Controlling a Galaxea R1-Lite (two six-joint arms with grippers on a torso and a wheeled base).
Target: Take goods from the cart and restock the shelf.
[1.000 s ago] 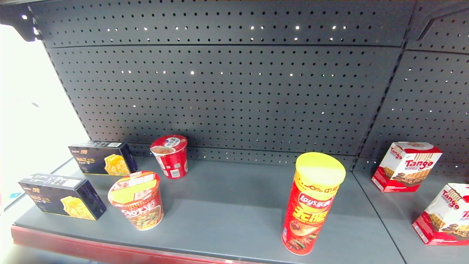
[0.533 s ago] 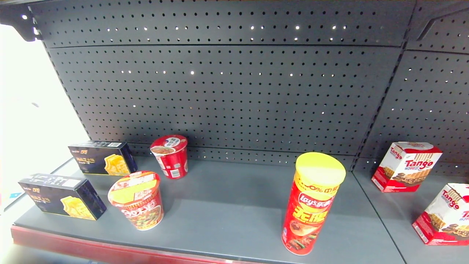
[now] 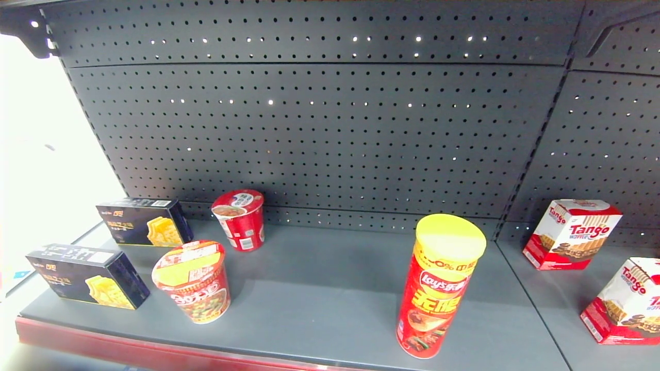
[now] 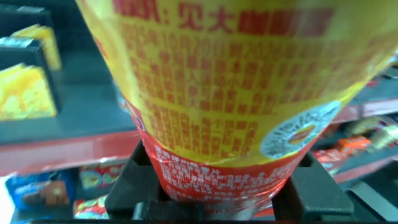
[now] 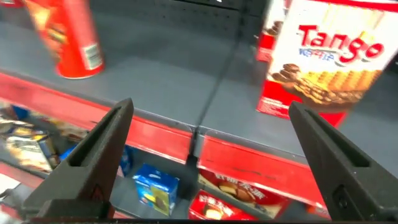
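On the shelf (image 3: 319, 299) ahead of me I count seven goods: two dark boxes (image 3: 144, 222) (image 3: 87, 276), two cup noodles, one large with a yellow lid (image 3: 193, 281) and one small and red (image 3: 240, 219), one chip can (image 3: 438, 288) standing upright, and two wafer boxes (image 3: 572, 234) (image 3: 626, 304) on the next bay to the right.

An eighth item, a big yellow-and-red noodle cup (image 4: 236, 93), is in my left gripper (image 4: 224, 186). The fingers (image 4: 134, 186) are closed partway and press on either side of its narrow red end, and the wider yellow body flares away from them. Its long axis runs roughly square to the shelf's red front edge (image 4: 68, 152) behind it, narrow end toward my wrist. The cup hangs out in front of that edge, near the end with the dark boxes.

My right gripper (image 5: 210, 109) is spread wide with nothing between its fingers (image 5: 99, 155). It faces the shelf front, between the chip can and a wafer box.
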